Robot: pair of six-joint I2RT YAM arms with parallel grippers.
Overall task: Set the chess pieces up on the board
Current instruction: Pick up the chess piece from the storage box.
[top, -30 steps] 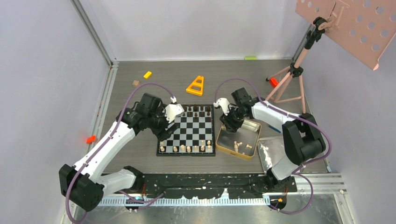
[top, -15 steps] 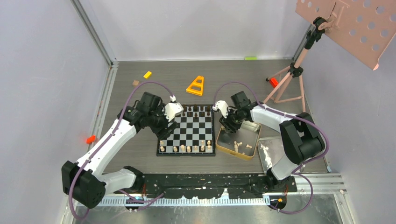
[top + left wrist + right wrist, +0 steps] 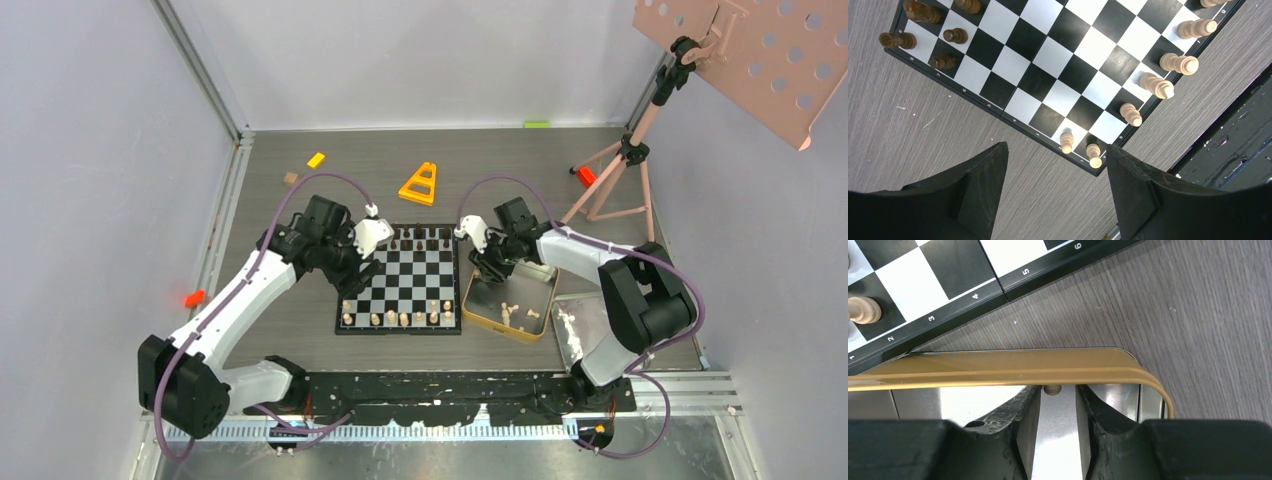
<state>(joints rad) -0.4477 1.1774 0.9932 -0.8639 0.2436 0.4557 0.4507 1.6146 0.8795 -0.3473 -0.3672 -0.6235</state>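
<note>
right gripper (image 3: 487, 268) narrows in the gold tin (image 3: 998, 371); left gripper (image 3: 357, 272) sinks slightly

narrowing since a second ago, the right gripper's jaws now stand only a little apart, and the arm has slid slightly toward the board side of the tin; its fingers (image 3: 1023, 415) reach down inside the tin's far corner, just behind the gold wall; one pale piece (image 3: 1052, 389) shows its rounded top between the two fingertips, narrower than the gap, and no contact with either finger can be made out; the left gripper has sunk a touch and hangs just off the left edge of the board (image 3: 405, 282), jaws spread wide with nothing between them; through that gap the left wrist view shows the board's near-left corner; the board lies flat on the grey table (image 3: 300, 200) between the two arms, touching or nearly touching the tin on its right; a row of pale pieces (image 3: 400, 318) stands along its near edge, a few dark pieces (image 3: 420, 240) along its far edge, the middle squares bare; loose pale pieces (image 3: 515, 312) lie in the tin's near half; a silver tray (image 3: 585, 305) sits just right of the tin; an orange triangle (image 3: 419, 184) lies beyond the board, well apart
</note>
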